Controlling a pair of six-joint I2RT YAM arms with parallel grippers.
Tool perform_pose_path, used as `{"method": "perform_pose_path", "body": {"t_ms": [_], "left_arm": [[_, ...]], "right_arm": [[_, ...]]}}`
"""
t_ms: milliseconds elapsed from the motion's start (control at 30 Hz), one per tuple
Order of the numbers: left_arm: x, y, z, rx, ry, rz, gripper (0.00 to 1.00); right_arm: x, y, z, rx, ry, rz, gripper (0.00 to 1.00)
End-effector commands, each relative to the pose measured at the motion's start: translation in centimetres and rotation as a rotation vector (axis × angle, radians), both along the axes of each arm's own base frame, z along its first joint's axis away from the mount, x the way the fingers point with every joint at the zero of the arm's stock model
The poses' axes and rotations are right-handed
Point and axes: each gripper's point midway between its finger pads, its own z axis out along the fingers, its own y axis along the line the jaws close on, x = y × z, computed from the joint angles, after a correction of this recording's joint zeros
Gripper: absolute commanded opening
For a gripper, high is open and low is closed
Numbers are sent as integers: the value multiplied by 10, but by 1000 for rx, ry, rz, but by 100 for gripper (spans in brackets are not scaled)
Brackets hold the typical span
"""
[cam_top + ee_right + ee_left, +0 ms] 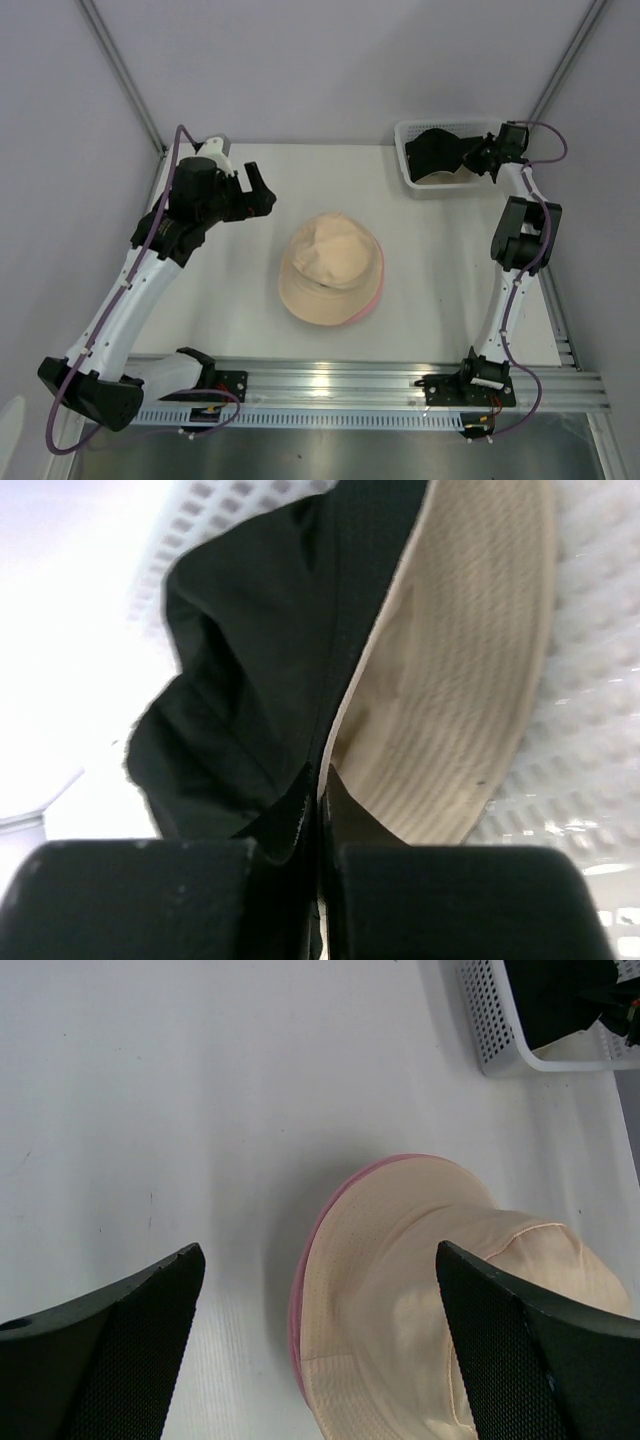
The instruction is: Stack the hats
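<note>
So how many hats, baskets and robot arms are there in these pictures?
Hats: 3, the beige hat and a pink hat under it on the table, and the black hat in the basket; the beige brim beside the black one may be its own lining or another hat, cannot tell
Basket: 1
Arms: 2, left arm and right arm
Total: 6

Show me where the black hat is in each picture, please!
Top external: the black hat is at the back right, inside the white mesh basket.
Left wrist: it is in the top right corner, in the basket.
Right wrist: it fills the left and middle, pinched in the right claw.
Shared landmark: the white mesh basket, seen in all three views.
</note>
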Motion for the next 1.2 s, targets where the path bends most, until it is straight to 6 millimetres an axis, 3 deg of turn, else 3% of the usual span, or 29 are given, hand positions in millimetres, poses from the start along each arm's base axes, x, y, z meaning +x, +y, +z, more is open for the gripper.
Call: {"method": "perform_pose_path", "body": {"t_ms": [0, 33, 100, 133, 200, 233, 333, 367, 467, 500, 567, 600, 667, 700, 733, 800, 833, 1000, 1167], "left_arm": [[9, 4, 30, -10, -93, 6, 100], [9, 4, 29, -11, -94, 6, 100], [9, 6, 31, -23, -96, 8, 99], [8, 6, 31, -29, -92, 11, 99], [8, 4, 34, -60, -89, -2, 99], [7, 0, 39, -86, -98, -20, 100], [5, -4, 54, -128, -134, -53, 100], [2, -6, 61, -141, -154, -70, 100], [-6, -17, 93, -192, -243, -152, 99], [-9, -23, 104, -217, -281, -193, 99], [-14, -29, 117, -252, -320, -235, 99], [-20, -34, 124, -270, -344, -277, 99], [-23, -40, 135, -282, -420, -329, 99], [-31, -44, 144, -288, -461, -373, 99], [-33, -47, 138, -281, -475, -401, 100], [-43, -47, 153, -249, -586, -450, 99], [-45, -46, 150, -235, -602, -459, 100], [-60, -34, 134, -135, -733, -450, 99], [-79, -26, 140, -126, -827, -443, 99]], "right_arm": [[20, 24, 84, 29, -212, 71, 0], [16, 31, 118, 28, -273, 93, 0], [7, 48, 166, 56, -365, 153, 0], [-5, 56, 208, 61, -435, 176, 0], [-24, 80, 258, 92, -544, 262, 0], [-45, 100, 300, 131, -622, 321, 0], [-82, 131, 358, 203, -720, 411, 0], [-106, 153, 388, 212, -787, 480, 0], [-144, 187, 422, 253, -842, 571, 0], [-166, 212, 437, 269, -863, 621, 0], [-189, 235, 449, 274, -884, 675, 0], [-213, 258, 460, 286, -906, 731, 0], [-232, 279, 464, 287, -902, 771, 0], [-252, 299, 470, 300, -913, 821, 0], [-262, 308, 471, 306, -910, 838, 0], [-277, 325, 470, 304, -902, 868, 0], [-293, 340, 470, 320, -891, 905, 0], [-332, 373, 463, 365, -871, 979, 0], [-362, 389, 461, 417, -873, 1015, 0]]}}
